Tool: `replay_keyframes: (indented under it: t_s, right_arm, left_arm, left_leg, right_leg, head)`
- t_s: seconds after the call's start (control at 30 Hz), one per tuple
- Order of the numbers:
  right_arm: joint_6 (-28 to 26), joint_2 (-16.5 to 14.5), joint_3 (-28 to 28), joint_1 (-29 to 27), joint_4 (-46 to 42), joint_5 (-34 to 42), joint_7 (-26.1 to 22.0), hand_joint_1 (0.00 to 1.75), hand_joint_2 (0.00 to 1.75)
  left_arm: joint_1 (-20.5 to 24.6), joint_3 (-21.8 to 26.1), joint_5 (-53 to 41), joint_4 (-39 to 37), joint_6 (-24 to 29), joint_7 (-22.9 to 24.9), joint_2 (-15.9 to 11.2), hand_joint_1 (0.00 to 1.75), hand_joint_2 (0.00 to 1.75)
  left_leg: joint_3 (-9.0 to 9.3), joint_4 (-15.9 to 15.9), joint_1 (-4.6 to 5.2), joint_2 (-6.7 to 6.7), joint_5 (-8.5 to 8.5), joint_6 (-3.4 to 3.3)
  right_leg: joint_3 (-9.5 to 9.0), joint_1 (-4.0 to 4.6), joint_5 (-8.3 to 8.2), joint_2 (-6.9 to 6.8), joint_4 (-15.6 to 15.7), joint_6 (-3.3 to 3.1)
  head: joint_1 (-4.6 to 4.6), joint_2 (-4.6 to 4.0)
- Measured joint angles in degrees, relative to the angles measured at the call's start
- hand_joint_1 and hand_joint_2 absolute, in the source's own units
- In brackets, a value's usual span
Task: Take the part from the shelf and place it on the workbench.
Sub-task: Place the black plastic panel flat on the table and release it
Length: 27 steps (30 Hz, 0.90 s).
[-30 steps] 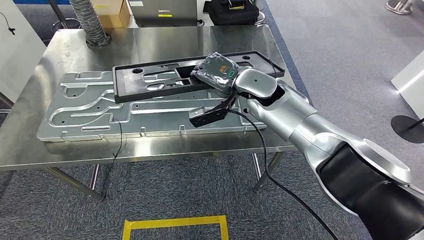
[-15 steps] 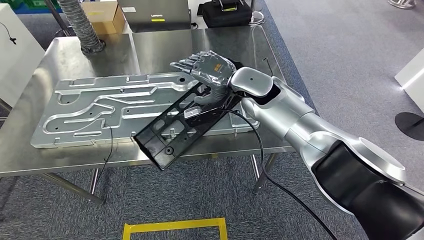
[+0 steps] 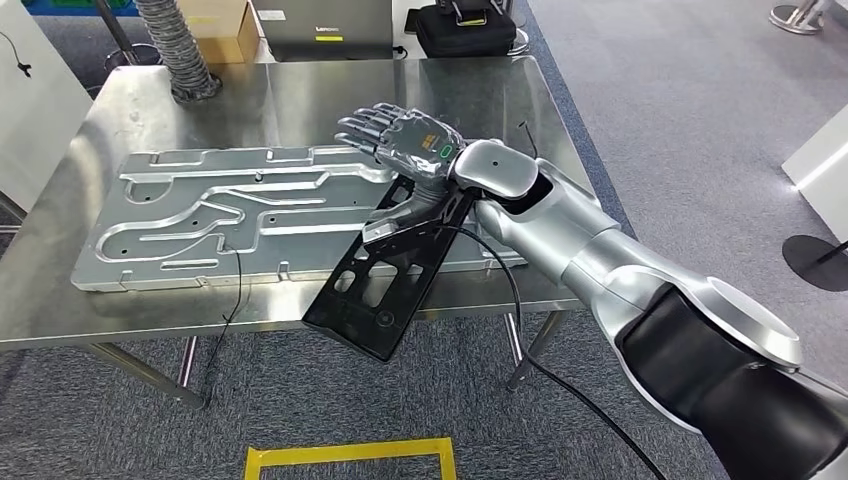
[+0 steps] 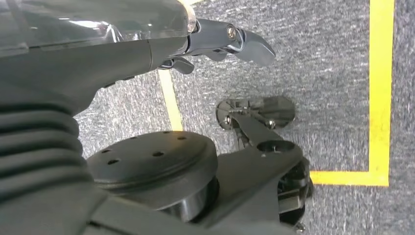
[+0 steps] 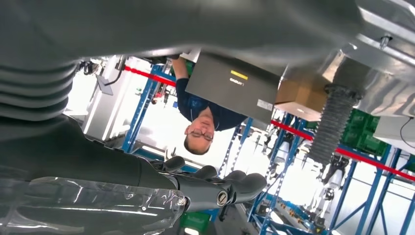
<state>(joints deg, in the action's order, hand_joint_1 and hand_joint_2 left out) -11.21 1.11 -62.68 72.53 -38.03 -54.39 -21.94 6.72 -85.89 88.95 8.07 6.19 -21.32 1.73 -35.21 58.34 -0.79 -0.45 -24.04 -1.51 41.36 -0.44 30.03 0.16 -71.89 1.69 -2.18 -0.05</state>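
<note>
- since a second ago the black part [image 3: 385, 278] has swung off the metal plate [image 3: 200, 215], where it lay flat and crosswise under the right hand [image 3: 405, 140]; it now slants from about 1 o'clock down to 7 o'clock, its lower end hanging past the front edge of the workbench [image 3: 300, 90].
- over the last half second the part has turned steeper and its low end has slid toward 5 o'clock.
- part's upper end sits just under the right hand's palm side, beside the thumb; the lower end is well apart from the fingers.
- right hand's fingers [image 3: 362, 122] are stretched out flat and apart toward 10 o'clock, above the plate, gripping nothing; whether the thumb touches the part i cannot tell.
- left hand [image 4: 230, 41] hangs over grey carpet with yellow floor tape [image 4: 379, 88]; its fingers look loosely extended, holding nothing.
- right wrist view: a person [image 5: 203, 115] stands behind a grey box [image 5: 235, 85] with a yellow label; lettering too small to read.
- head view: the same box [image 3: 320, 22] carries white lettering, unreadable.
</note>
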Motion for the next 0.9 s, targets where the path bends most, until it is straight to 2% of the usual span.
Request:
replay_keyframes:
  t_s: [0.07,0.1,0.13,0.23,0.3,0.33,0.4,0.43,0.47,0.5,0.57,0.6,0.67,0.73,0.8,0.83,0.9]
  right_arm:
    - [-0.01,0.0,0.02,0.15,0.22,0.37,-0.07,0.0,0.0]
    - [-0.03,0.0,0.04,0.25,0.32,0.66,-0.18,0.0,0.0]
    - [-0.05,0.0,0.08,0.32,0.43,0.98,-0.32,0.0,0.0]
    - [-0.01,0.21,0.45,0.55,0.78,1.91,-0.86,0.0,0.0]
    - [0.11,0.55,0.86,1.23,0.85,2.1,-1.04,0.0,0.0]
    - [0.24,0.71,0.98,1.71,0.81,2.04,-1.05,0.0,0.0]
    - [1.05,1.37,1.03,2.63,0.36,1.82,-0.91,0.0,0.0]
    - [1.83,1.93,1.05,2.97,-0.22,1.69,-0.75,0.0,0.0]
    - [2.92,2.65,1.1,3.34,-1.06,1.55,-0.52,0.0,0.0]
    - [4.33,3.46,1.16,3.84,-2.21,1.43,-0.21,0.0,0.0]
    - [7.37,5.23,1.29,5.36,-4.99,1.24,0.42,0.0,0.0]
    - [8.8,6.18,1.33,6.31,-6.52,1.2,0.7,0.0,0.0]
    - [10.85,7.91,1.39,7.89,-9.24,1.17,1.16,0.0,0.0]
    - [12.62,9.92,1.41,9.08,-12.23,1.59,1.96,0.0,0.0]
    - [14.43,12.35,1.51,10.37,-15.79,2.5,2.8,0.0,0.0]
    - [15.09,13.38,1.56,11.02,-17.35,2.88,3.03,0.0,0.0]
    - [15.77,15.12,1.61,11.87,-19.7,3.2,3.24,0.0,0.0]
  left_arm:
    - [-0.04,0.1,0.02,0.0,-0.09,-0.09,0.0,0.0,0.0]
    - [-0.05,0.13,0.03,0.0,-0.16,-0.15,-0.01,0.0,0.0]
    - [-0.08,0.16,0.05,0.0,-0.23,-0.19,-0.01,0.0,0.0]
    - [-0.26,0.3,0.09,0.0,-0.37,-0.26,-0.02,0.0,0.0]
    - [-0.35,0.42,0.11,0.0,-0.42,-0.29,-0.04,0.0,0.0]
    - [-0.38,0.45,0.12,0.0,-0.47,-0.3,-0.06,0.0,0.0]
    - [-0.44,0.49,0.13,0.0,-0.68,-0.3,-0.09,0.0,0.0]
    - [-0.48,0.49,0.14,0.0,-0.81,-0.3,-0.1,0.0,0.0]
    - [-0.54,0.5,0.14,0.0,-0.92,-0.3,-0.11,0.0,0.0]
    - [-0.6,0.5,0.14,0.0,-1.01,-0.31,-0.13,0.0,0.0]
    - [-0.68,0.5,0.14,0.0,-1.12,-0.39,-0.19,0.0,0.0]
    - [-0.7,0.5,0.14,0.0,-1.15,-0.45,-0.21,0.0,0.0]
    - [-0.74,0.5,0.14,0.0,-1.18,-0.58,-0.22,0.0,0.0]
    - [-0.79,0.51,0.14,-0.01,-1.17,-0.66,-0.23,0.0,0.0]
    - [-0.8,0.53,0.14,-0.02,-1.16,-0.72,-0.26,0.0,0.0]
    - [-0.79,0.54,0.14,-0.02,-1.16,-0.73,-0.27,0.0,0.0]
    - [-0.79,0.54,0.14,-0.01,-1.19,-0.75,-0.23,0.0,0.0]
  left_leg:
    - [0.18,0.03,0.08,-0.08,-0.13,0.19]
    - [0.2,0.06,0.15,-0.09,-0.19,0.38]
    - [0.16,0.08,0.21,-0.08,-0.23,0.62]
    - [0.14,-0.01,0.18,0.0,-0.34,1.5]
    - [-0.68,2.05,0.16,0.07,-1.87,2.03]
    - [-1.88,4.79,0.11,0.11,-3.46,2.22]
    - [-5.29,12.29,0.04,0.12,-6.88,2.5]
    - [-6.7,15.15,0.01,0.13,-7.68,2.61]
    - [-7.25,16.12,-0.01,0.14,-7.4,2.69]
    - [-6.79,14.95,-0.05,0.14,-6.07,2.71]
    - [-3.56,7.8,-0.15,0.16,-2.09,2.6]
    - [-1.89,4.27,-0.13,0.14,-0.9,2.45]
    - [-0.35,1.08,-0.01,0.07,-0.57,1.96]
    - [-0.24,0.77,0.09,0.0,-0.69,1.27]
    - [-0.15,0.35,0.05,-0.03,-0.49,0.55]
    - [-0.09,0.17,0.0,-0.03,-0.4,0.25]
    - [0.0,0.11,0.02,-0.02,-0.44,-0.09]
  right_leg:
    - [-3.76,0.18,-3.8,-0.01,7.9,-0.55]
    - [-5.23,0.36,-4.88,-0.02,11.09,-0.85]
    - [-6.02,0.55,-5.27,0.0,12.9,-1.1]
    - [-6.35,0.62,-5.36,0.05,14.0,-1.86]
    - [-6.67,0.26,-5.62,-0.01,14.54,-2.56]
    - [-6.8,0.16,-5.68,-0.03,14.69,-2.8]
    - [-6.84,0.21,-5.6,-0.02,14.69,-3.06]
    - [-6.88,0.23,-5.55,-0.02,14.65,-3.08]
    - [-6.93,0.23,-5.47,-0.01,14.57,-3.05]
    - [-6.98,0.21,-5.34,0.01,14.44,-2.95]
    - [-7.04,0.11,-4.92,0.06,14.01,-2.56]
    - [-6.93,0.17,-4.68,0.12,13.68,-2.29]
    - [-6.66,0.34,-4.47,0.21,13.34,-1.72]
    - [-6.56,0.37,-4.42,0.25,13.37,-1.14]
    - [-5.92,0.21,-3.02,0.23,11.77,-0.57]
    - [-4.93,0.14,-1.54,0.24,9.49,-0.33]
    - [-1.59,0.09,1.93,0.2,2.2,0.01]
  head:
    - [0.01,0.0]
    - [0.01,0.0]
    - [0.01,0.0]
    - [-0.01,0.0]
    - [-0.01,-0.01]
    - [-0.01,-0.01]
    - [-0.01,-0.01]
    - [-0.01,0.0]
    - [-0.01,0.0]
    - [-0.01,0.0]
    - [-0.01,-0.01]
    - [0.0,-0.01]
    - [0.0,0.0]
    - [0.01,0.0]
    - [0.02,-0.01]
    - [0.02,0.0]
    - [0.02,0.01]
